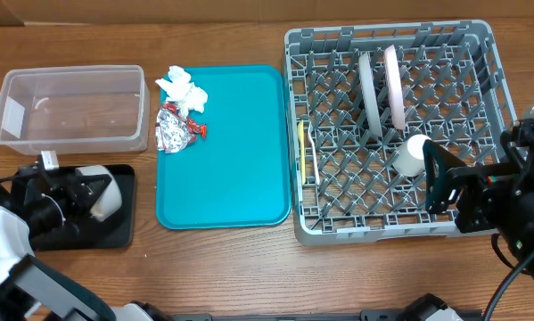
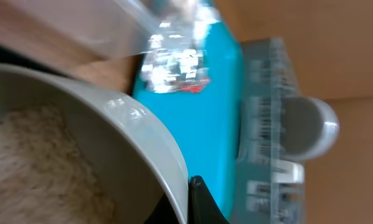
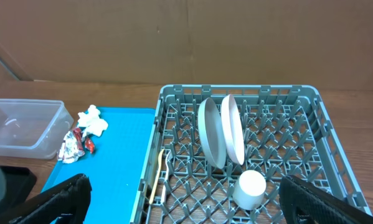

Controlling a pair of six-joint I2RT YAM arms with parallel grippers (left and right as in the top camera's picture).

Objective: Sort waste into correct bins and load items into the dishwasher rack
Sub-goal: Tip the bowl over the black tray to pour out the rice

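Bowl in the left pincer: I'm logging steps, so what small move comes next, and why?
Probably tip the bowl further over the black tray: the left wrist view shows rice still inside it, and overhead it hangs tilted above that tray.

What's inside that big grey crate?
A grey-green plate and a white plate stand on edge, plus a small white cup and a yellow utensil. The right gripper hides part of the rack floor.

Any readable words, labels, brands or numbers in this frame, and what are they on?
No text can be read in any view.
White sticker on the clear tub: too small to tell whether it carries print.
Foil wrapper: crumpled, with red bits, no legible lettering.
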